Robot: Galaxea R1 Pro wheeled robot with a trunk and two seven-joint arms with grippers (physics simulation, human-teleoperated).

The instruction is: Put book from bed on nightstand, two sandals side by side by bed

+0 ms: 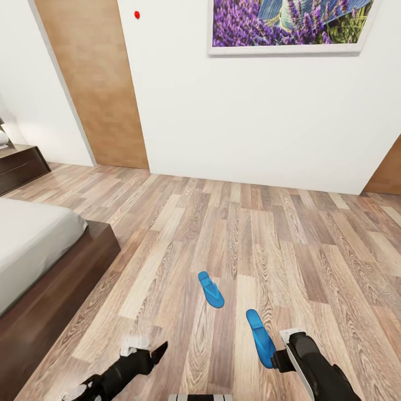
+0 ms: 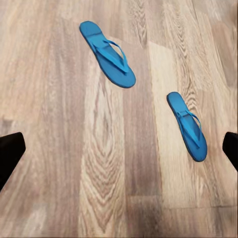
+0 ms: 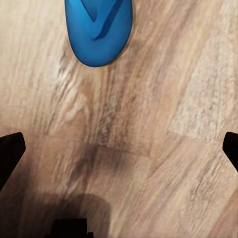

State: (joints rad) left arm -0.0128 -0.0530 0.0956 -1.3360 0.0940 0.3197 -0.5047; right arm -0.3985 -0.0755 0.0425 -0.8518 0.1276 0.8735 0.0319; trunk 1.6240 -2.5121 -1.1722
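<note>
Two bright blue sandals lie apart on the wood-plank floor, one (image 1: 210,289) farther out and one (image 1: 260,337) nearer me. My right gripper (image 1: 285,351) hangs just right of the nearer sandal. In the right wrist view this gripper (image 3: 119,151) is open over bare floor, with that sandal's (image 3: 99,29) rounded end ahead of it. My left gripper (image 1: 146,352) hovers low, left of both sandals. In the left wrist view it (image 2: 119,151) is open and empty, with both sandals (image 2: 109,54) (image 2: 188,126) ahead. The bed (image 1: 33,245) stands at the left. The book is out of view.
A dark wooden cabinet (image 1: 19,164) stands against the wall at the far left, beyond the bed. I cannot tell if it is a nightstand. A wooden door (image 1: 92,83) and a white wall with a lavender picture (image 1: 289,25) are ahead. Open floor stretches to the right.
</note>
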